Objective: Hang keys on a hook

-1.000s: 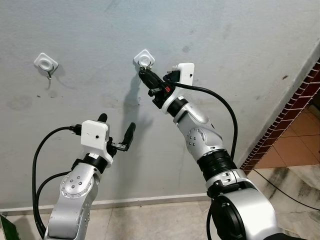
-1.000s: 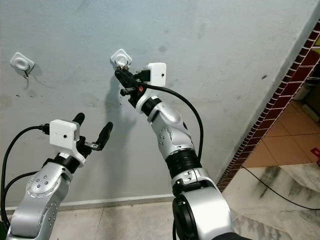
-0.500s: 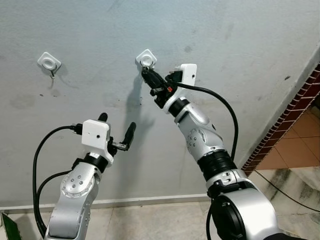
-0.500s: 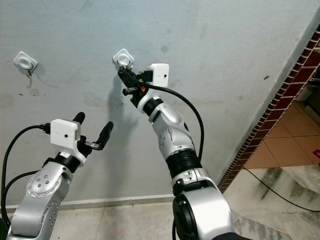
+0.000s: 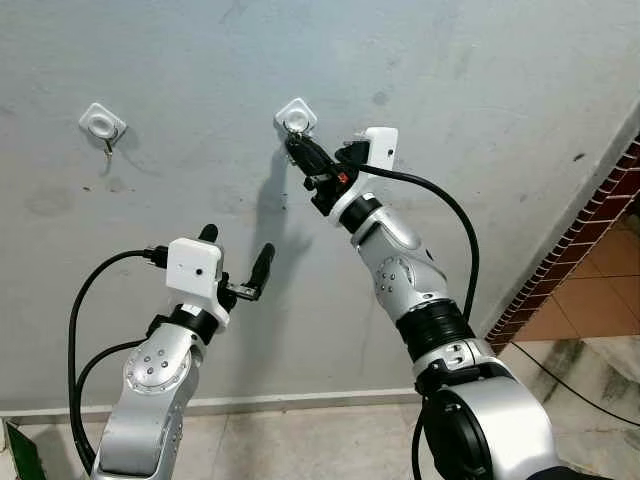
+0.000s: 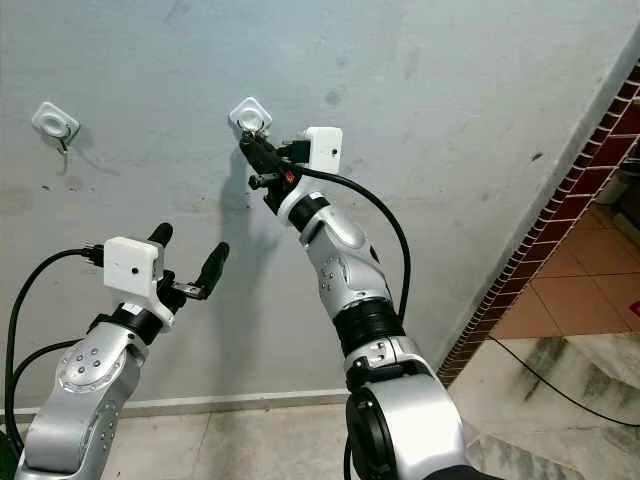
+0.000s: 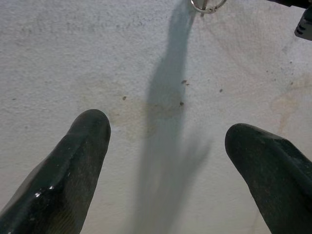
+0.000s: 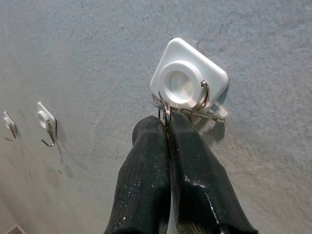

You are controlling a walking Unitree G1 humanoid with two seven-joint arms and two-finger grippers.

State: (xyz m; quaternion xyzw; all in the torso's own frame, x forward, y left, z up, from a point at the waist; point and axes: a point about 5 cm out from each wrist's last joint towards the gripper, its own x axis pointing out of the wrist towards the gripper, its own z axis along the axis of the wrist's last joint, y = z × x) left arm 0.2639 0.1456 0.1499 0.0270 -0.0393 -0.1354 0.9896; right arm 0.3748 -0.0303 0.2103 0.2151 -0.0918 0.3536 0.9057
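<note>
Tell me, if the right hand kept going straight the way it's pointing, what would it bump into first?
Most likely the white hook on the wall. The right hand, pinching a key ring, points right at the hook's lower edge and looks almost against it, though exact depth is hard to judge.

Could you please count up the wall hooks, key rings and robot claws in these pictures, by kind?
wall hooks: 3
key ring: 1, pinched at the nearest hook
claws: 2, the left claw open and the right claw shut
Total: 6
</note>
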